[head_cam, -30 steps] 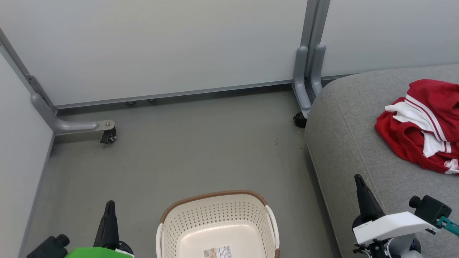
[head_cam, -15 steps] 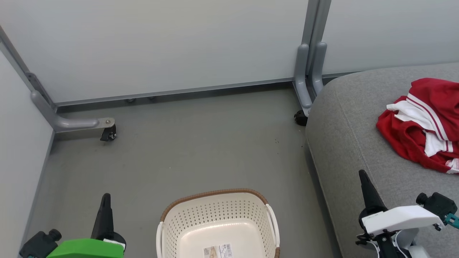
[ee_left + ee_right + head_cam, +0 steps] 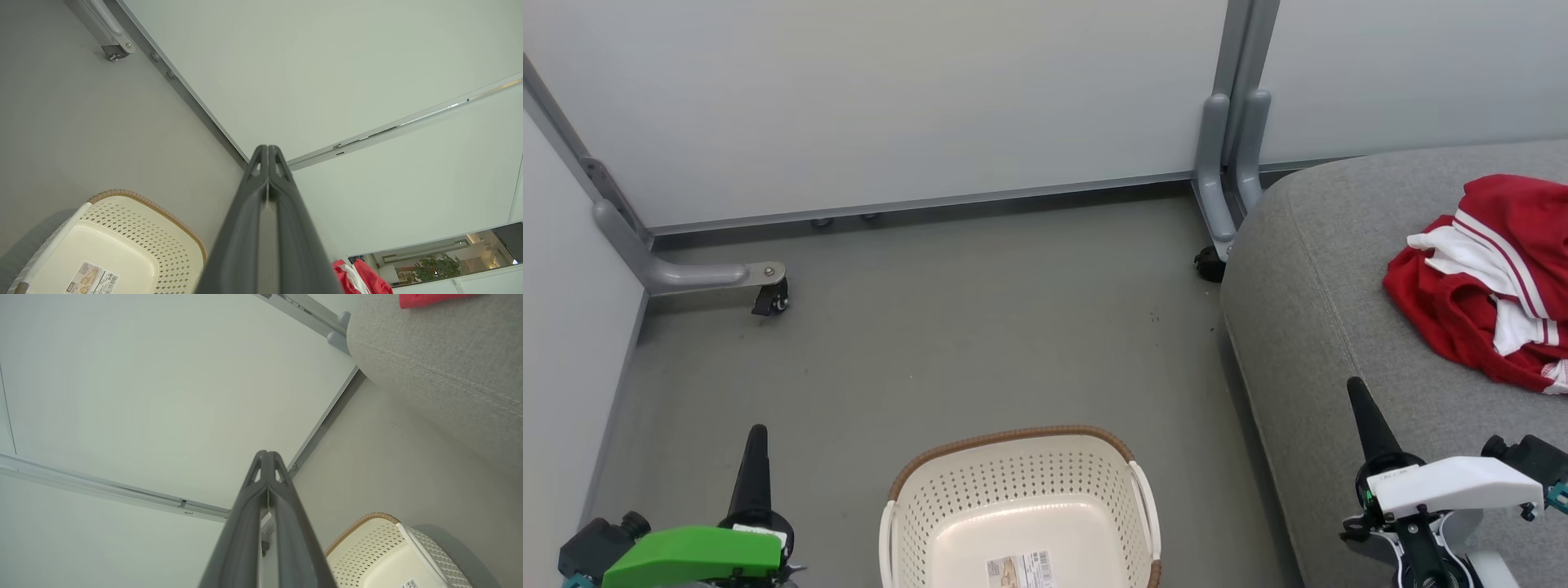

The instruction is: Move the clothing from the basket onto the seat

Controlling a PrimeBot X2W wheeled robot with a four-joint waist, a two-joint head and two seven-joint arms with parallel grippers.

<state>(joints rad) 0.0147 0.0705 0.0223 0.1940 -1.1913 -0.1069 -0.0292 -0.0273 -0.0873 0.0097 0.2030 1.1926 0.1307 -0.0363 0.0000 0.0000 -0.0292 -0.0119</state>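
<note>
The red-and-white clothing (image 3: 1486, 286) lies crumpled on top of the grey seat (image 3: 1323, 327). It sits well in from the cushion's rounded left edge and runs past the right border of the head view, so its full extent is unclear. The perforated cream basket (image 3: 1013, 433) stands on the grey floor (image 3: 947, 327), just beside the seat's left edge. A printed label (image 3: 1018, 569) is stuck to its smooth bottom.

The left gripper (image 3: 756, 441) hangs over the floor left of the basket. In its wrist view the two dark fingers (image 3: 245, 228) are pressed together at the tips and carry nothing. The right gripper (image 3: 1357, 392) hangs above the seat's near left corner, apart from the clothing. Its fingers (image 3: 241, 531) likewise meet at the tips and are empty. Pale partition panels (image 3: 890, 106) on castered feet (image 3: 770, 300) close off the floor's far edge.
</note>
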